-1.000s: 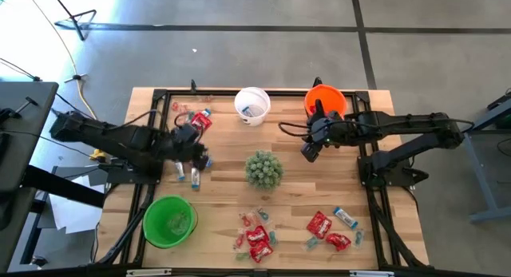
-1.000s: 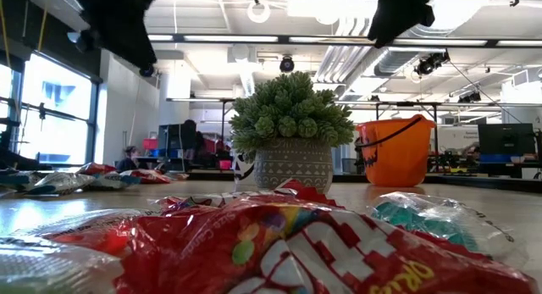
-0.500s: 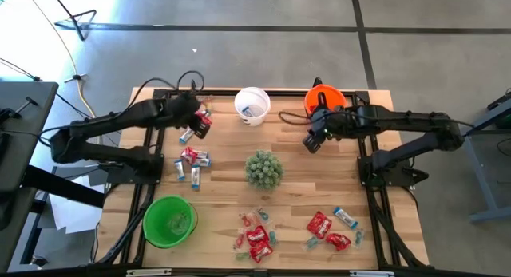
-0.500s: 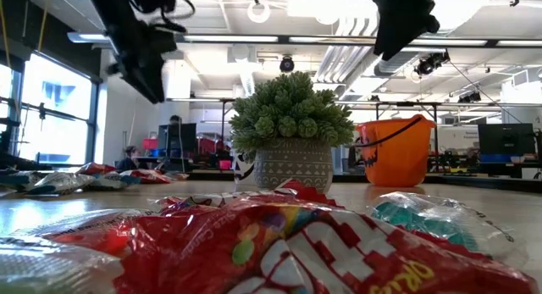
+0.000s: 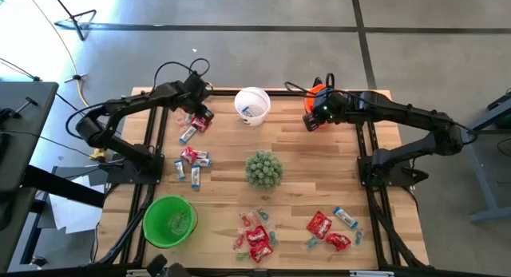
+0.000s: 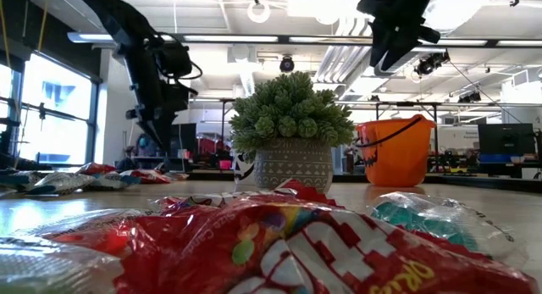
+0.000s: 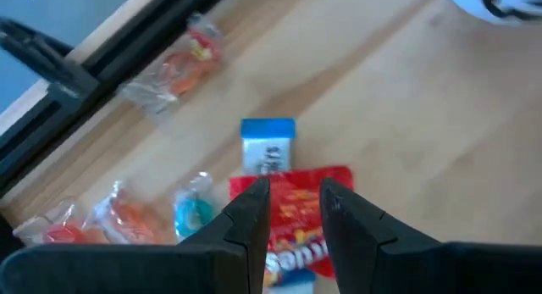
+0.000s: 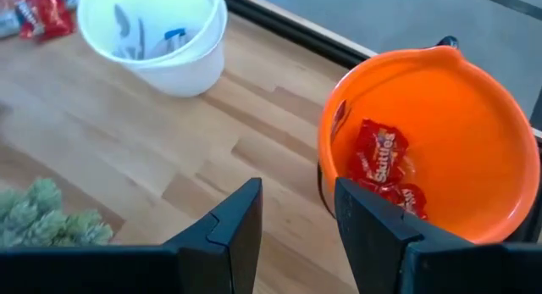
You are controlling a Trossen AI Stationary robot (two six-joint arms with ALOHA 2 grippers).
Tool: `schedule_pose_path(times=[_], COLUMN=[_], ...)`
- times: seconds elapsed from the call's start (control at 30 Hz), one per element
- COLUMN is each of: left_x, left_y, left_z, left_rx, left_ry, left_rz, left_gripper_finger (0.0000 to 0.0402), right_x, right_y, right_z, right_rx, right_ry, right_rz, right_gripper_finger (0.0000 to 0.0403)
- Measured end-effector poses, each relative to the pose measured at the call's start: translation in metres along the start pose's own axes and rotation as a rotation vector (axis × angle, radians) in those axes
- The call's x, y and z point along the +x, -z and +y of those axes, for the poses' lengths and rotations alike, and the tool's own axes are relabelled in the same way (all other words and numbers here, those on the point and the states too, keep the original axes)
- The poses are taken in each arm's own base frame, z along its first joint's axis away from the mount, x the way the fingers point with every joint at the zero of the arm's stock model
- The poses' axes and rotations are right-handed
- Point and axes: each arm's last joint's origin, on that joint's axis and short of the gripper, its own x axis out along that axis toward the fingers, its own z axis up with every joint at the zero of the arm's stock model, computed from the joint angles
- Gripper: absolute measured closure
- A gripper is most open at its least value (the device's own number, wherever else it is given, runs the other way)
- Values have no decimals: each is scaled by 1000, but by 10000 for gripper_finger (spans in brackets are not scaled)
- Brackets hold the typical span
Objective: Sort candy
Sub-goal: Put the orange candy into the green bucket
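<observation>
While both arms hang over the far edge of the table [image 5: 295,169], sorting stands mid-course, judged by what lies where.

- Left gripper [image 7: 292,211]: poised above a red packet [image 7: 296,209] near the far left corner; fingers parted, nothing between them, packet lying on the wood with a blue-and-white sweet [image 7: 268,146] touching its far end. Step in hand, by appearance: lining up for a pick. Next move calls for a straight descent and closing on the red packet alone, sparing its blue neighbour.
- Right gripper [image 8: 296,222]: just beside the orange bucket [image 8: 474,99], fingers apart and empty; red packets [image 8: 378,154] already inside.
- White bucket [image 5: 252,104]: far edge, blue-and-white wrappers within.
- Green bucket [image 5: 169,221]: near left; contents not clear.
- Candy left unsorted: cluster at left [image 5: 192,161], larger scatter at near edge [image 5: 291,231].
- Potted plant [image 5: 263,169]: centre, an obstacle to skirt.
</observation>
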Motion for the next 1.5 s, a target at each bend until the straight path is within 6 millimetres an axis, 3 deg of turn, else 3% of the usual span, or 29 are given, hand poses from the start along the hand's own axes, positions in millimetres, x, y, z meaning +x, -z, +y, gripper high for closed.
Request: schedule_pose_path(times=[0.3,0.9,1.33,1.5], left_x=[1,2,33,39], left_y=[-14,-7,-5,-12], left_z=[3,-9,3,5], left_rx=[94,191,348,393], left_ry=[-25,-11,-118,-200], left_rz=[-140,-67,56,11], left_gripper_finger=[312,312,312,312], right_x=[5,8,9,9], right_y=[-7,-11,-12,-12], right_z=[-11,-18,-19,-19], right_rx=[-17,-17,-64,-64], right_ry=[22,-22,-12,-12], right_rz=[8,53,48,48], right_gripper_finger=[258,258,258,258])
